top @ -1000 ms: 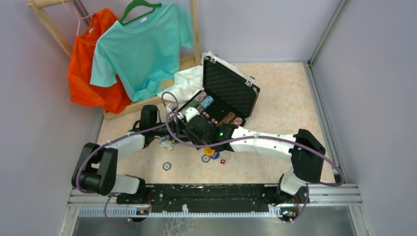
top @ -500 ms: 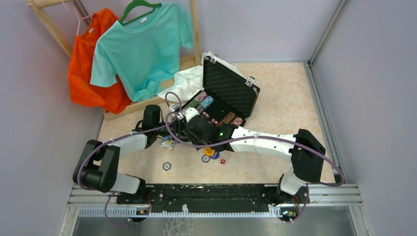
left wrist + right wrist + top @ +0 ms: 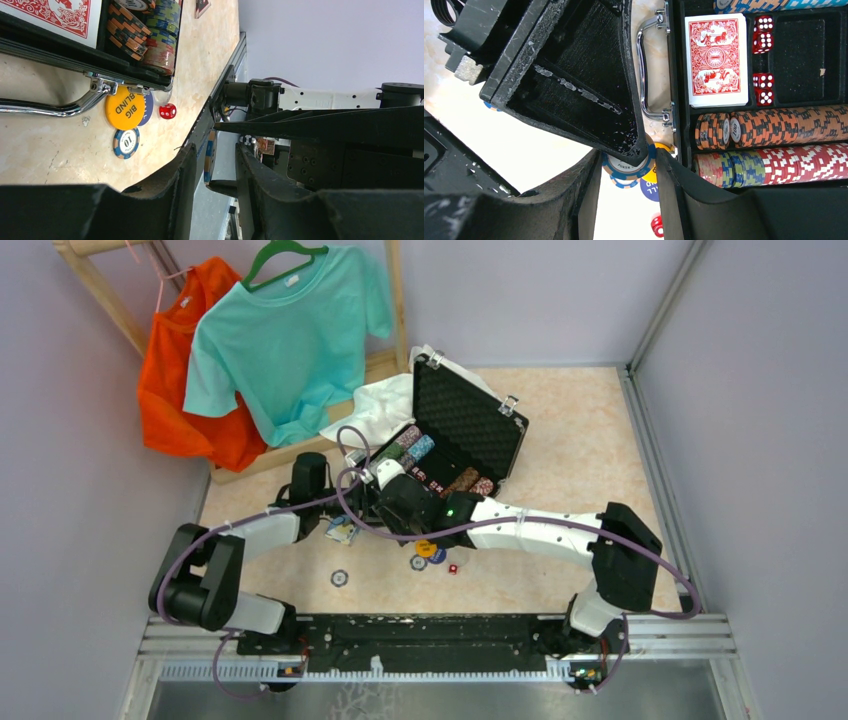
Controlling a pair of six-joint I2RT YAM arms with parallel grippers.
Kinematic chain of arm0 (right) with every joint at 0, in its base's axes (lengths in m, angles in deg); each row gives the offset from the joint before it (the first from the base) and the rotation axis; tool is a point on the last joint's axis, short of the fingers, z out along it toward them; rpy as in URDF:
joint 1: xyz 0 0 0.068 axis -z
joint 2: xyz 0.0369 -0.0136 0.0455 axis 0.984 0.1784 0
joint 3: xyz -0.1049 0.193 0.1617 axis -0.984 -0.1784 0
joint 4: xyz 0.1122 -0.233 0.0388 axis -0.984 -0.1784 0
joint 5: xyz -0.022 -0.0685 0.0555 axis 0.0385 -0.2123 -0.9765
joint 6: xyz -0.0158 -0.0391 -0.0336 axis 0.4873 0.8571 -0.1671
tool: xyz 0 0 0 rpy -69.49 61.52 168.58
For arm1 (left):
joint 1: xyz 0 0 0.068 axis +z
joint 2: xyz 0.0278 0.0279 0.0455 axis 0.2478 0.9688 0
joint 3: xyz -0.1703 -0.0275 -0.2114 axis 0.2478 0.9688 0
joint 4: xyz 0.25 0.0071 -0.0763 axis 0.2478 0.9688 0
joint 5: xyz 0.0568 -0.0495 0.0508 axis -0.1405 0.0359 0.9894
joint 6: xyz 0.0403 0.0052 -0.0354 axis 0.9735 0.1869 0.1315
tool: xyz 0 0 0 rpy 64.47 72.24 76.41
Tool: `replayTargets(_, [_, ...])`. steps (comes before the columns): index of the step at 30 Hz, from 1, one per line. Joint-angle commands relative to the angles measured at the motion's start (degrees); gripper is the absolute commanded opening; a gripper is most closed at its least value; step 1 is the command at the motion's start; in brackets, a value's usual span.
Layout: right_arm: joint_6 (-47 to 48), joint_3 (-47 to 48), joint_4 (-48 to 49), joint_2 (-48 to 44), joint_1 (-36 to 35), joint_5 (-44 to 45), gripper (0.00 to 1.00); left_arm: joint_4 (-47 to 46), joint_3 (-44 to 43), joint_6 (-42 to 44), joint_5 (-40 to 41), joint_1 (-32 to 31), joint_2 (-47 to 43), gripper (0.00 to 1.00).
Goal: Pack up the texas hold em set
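The left gripper [image 3: 214, 150] had its jaws apart. One finger stood on each flat side of a chip [image 3: 209, 161] seen edge-on, with a gap showing on both sides. The right gripper [image 3: 629, 156] was clamped on that chip by its rim. In the right wrist view the left gripper's finger covered the chip's top.

At far left an orange shirt [image 3: 185, 380] and a teal shirt [image 3: 290, 330] hung on a wooden rack [image 3: 100, 285]. A white cloth [image 3: 375, 405] lay bunched just beside the case's lid. A loose chip [image 3: 340, 578] lay alone in front of the left arm. Further right, just in front of the handle [image 3: 50, 107], lay a 10 chip [image 3: 126, 142], a yellow BIG BLIND button [image 3: 124, 107] overlapping a blue button [image 3: 148, 107], and a red die [image 3: 167, 111]. From above, both wrists hid the case's near-left corner.

The table [image 3: 580, 440] was peach and marbled, with pale lilac walls around it. A metal rail [image 3: 440, 640] ran along its near edge under the arm bases.

The case [image 3: 470, 425] lay open right of centre, its lid tilted back. Inside were a red deck [image 3: 716, 60], dice [image 3: 764, 37] and chip rows [image 3: 784, 127]. The grippers met just outside the handle side, holding the chip to the left of and beyond the two buttons.
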Motion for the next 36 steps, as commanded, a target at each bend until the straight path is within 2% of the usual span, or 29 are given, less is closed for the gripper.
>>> replayTargets(1, [0.63, 0.51, 1.89, -2.47, -0.36, -0.16, 0.42, -2.22, -0.72, -0.06, -1.35, -0.61, 0.4, 0.39])
replayTargets(7, [0.63, 0.44, 2.05, -2.41, -0.3, -0.05, 0.42, -2.28, -0.72, -0.01, -1.39, -0.85, 0.31, 0.32])
replayTargets(20, [0.72, 0.26, 2.23, -2.45, -0.29, 0.53, 0.42, -3.33, -0.39, -0.42, -1.75, -1.29, 1.18, 0.24])
replayTargets(26, [0.81, 0.13, 2.37, -2.36, -0.28, 0.51, 0.42, -3.09, -0.37, -0.07, -1.56, -1.8, 1.66, 0.0])
replayTargets(32, [0.98, 0.05, 2.09, -2.72, -0.26, 1.23, 0.42, -3.08, -0.71, 0.13, -0.85, -1.84, 1.37, 0.0])
replayTargets(36, [1.83, -1.02, 1.41, -5.21, 0.19, 1.91, 0.5, -3.09, -0.77, 0.99, 1.55, -1.76, -0.08, 0.0])
